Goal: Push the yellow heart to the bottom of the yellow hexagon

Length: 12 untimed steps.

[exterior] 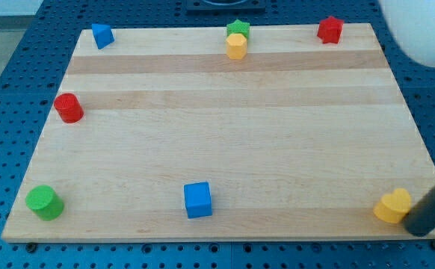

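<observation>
The yellow heart (392, 205) lies at the view's bottom right corner of the wooden board. The yellow hexagon (236, 46) stands at the view's top centre, touching the green star (238, 29) just above it. My dark rod comes in from the view's right edge, and my tip (418, 226) sits just right of and slightly below the yellow heart, touching or nearly touching it.
A blue block (102, 35) is at the top left, a red block (329, 29) at the top right, a red cylinder (68, 107) at the left edge, a green cylinder (44, 202) at the bottom left, a blue cube (197, 199) at the bottom centre. The board (225, 134) rests on a blue perforated surface.
</observation>
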Tool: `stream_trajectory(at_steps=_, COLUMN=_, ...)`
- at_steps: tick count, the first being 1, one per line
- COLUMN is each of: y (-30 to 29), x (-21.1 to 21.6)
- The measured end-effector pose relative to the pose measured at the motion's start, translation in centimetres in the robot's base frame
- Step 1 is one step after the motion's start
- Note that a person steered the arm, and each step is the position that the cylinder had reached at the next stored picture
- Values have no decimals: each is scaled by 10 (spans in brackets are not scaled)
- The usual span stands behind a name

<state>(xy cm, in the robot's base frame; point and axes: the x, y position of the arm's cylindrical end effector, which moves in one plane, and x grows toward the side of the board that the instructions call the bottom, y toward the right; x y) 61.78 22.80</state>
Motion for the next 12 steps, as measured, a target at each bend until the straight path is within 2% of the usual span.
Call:
stream_trajectory(at_steps=1, y=-17, x=-2)
stream_trajectory(at_steps=4, y=-52, x=-45)
stream_trajectory(at_steps=6, y=1, x=-72)
stream_trajectory(at_steps=7, y=-30, x=-91)
stream_trajectory(at_steps=8, y=-52, x=-72)
stream_trajectory(at_steps=9, y=-50, x=-36)
stream_trajectory(at_steps=11, y=-61, x=-82)
stream_trajectory(at_steps=12, y=-100, x=-82)
